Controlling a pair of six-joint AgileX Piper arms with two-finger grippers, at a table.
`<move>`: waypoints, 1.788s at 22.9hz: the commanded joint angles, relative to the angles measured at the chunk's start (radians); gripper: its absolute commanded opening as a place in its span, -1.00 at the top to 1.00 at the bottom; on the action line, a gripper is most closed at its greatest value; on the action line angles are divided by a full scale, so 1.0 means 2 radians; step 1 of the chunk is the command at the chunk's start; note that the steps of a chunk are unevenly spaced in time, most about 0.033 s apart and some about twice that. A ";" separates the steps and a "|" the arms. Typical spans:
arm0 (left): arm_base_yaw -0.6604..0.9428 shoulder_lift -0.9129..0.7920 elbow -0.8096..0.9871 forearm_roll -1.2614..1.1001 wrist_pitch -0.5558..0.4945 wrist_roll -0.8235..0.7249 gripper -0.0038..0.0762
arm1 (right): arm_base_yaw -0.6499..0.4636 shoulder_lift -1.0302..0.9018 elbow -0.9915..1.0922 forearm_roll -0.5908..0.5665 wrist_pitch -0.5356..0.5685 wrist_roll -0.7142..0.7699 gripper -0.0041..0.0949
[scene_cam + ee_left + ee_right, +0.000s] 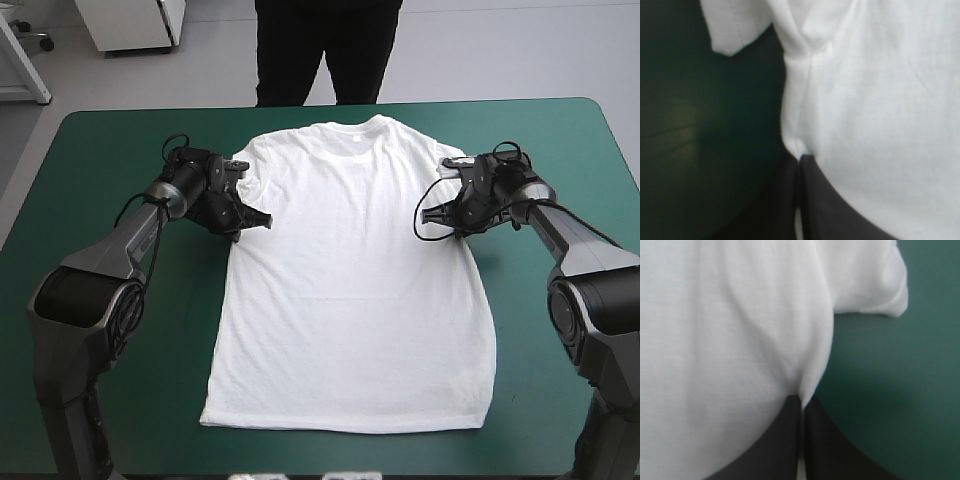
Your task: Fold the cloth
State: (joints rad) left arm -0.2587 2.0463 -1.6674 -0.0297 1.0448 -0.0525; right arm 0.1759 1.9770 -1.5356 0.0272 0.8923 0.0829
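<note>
T-shirt (350,290) spread flat mid-desk (110,140), collar toward the far edge, hem toward the near edge.
Long axis runs far-to-near, square to the desk's long sides. Left gripper (262,220): fingers pinched on the shirt's side edge just under the sleeve (243,165). Right gripper (422,222): fingers clamped the same way on the opposite side edge, under the other sleeve (455,160). Both sit at armpit level.

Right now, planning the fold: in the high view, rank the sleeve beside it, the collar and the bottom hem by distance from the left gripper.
From the left gripper:
1. Sleeve, right beside it, toward the far edge.
2. Collar, far middle of the table.
3. Hem, by the near edge.
</note>
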 commanded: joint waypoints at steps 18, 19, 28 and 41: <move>-0.004 -0.307 -0.038 0.038 -0.040 0.015 0.93 | -0.002 -0.235 -0.158 0.011 0.054 -0.027 0.95; -0.004 -0.325 -0.046 0.034 -0.039 0.024 0.93 | -0.002 -0.251 -0.158 0.011 0.052 -0.027 0.95; -0.004 -0.393 -0.089 0.029 -0.036 0.023 0.93 | -0.002 -0.338 -0.158 0.016 0.052 -0.037 0.95; -0.004 -0.358 -0.090 0.008 -0.124 0.026 0.93 | -0.002 -0.331 -0.158 0.034 -0.028 -0.041 0.95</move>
State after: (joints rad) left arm -0.2641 1.3078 -1.8171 -0.0110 0.9489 0.0000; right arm 0.1759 1.2920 -1.8233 0.0945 0.9731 0.0120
